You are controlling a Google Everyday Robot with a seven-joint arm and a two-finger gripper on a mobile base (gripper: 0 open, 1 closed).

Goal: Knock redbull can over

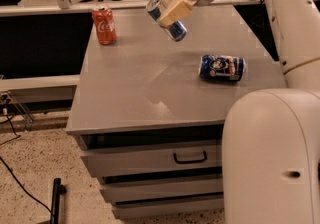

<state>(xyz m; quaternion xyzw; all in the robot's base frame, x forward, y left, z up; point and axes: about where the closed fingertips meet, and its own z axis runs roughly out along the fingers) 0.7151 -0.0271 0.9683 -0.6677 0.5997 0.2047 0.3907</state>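
The gripper (168,16) is at the desk's (135,85) 12 o'clock; its fingers (176,6) clasp the tilted redbull can (178,31). A red can (104,25) stands at 10 o'clock, and a dark-blue can (222,67) lies at 3 o'clock.

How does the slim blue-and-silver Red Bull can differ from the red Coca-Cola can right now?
The slim blue-and-silver redbull can leans steeply, top toward the red Coca-Cola can, which stands upright. The end effector is against the redbull can's middle; nothing touches the Coca-Cola can. The redbull can looks narrower than the Coca-Cola can. Both are drink cans near the grey table's far edge.
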